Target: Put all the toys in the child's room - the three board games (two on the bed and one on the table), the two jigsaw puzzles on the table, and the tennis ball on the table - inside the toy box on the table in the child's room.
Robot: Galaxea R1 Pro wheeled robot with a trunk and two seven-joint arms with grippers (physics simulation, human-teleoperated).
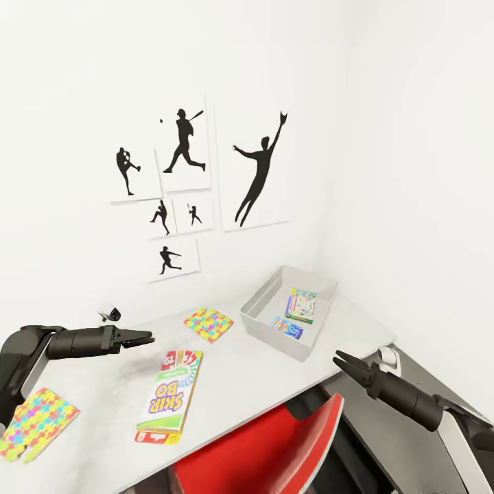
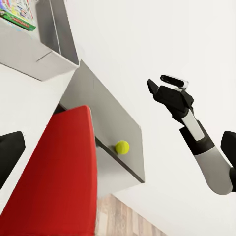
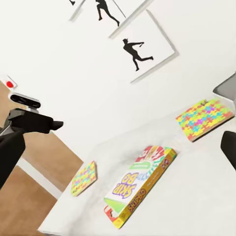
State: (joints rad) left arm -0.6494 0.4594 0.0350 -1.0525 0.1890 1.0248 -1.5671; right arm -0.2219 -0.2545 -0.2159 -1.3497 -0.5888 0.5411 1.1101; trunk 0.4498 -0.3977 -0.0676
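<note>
The grey toy box [image 1: 273,331] stands at the table's [image 1: 240,374] far right corner. Inside it lie the green-edged board game [image 1: 301,305] and the small blue one [image 1: 287,328]. The thick Skip-Bo game [image 1: 169,398] lies flat mid-table. One jigsaw puzzle [image 1: 208,323] rests left of the box, the other [image 1: 34,423] at the near left. The tennis ball [image 2: 122,147] sits on the lower dark end unit. My left gripper [image 1: 140,337] hovers open above the table, left of the Skip-Bo game. My right gripper [image 1: 341,359] hangs open over the table's right end, near the box.
A red chair [image 1: 274,446] is tucked under the table's front edge, between my arms. Black silhouette pictures [image 1: 182,147] hang on the white wall behind. The room's corner closes in just past the toy box. Wood floor [image 2: 125,219] shows below the end unit.
</note>
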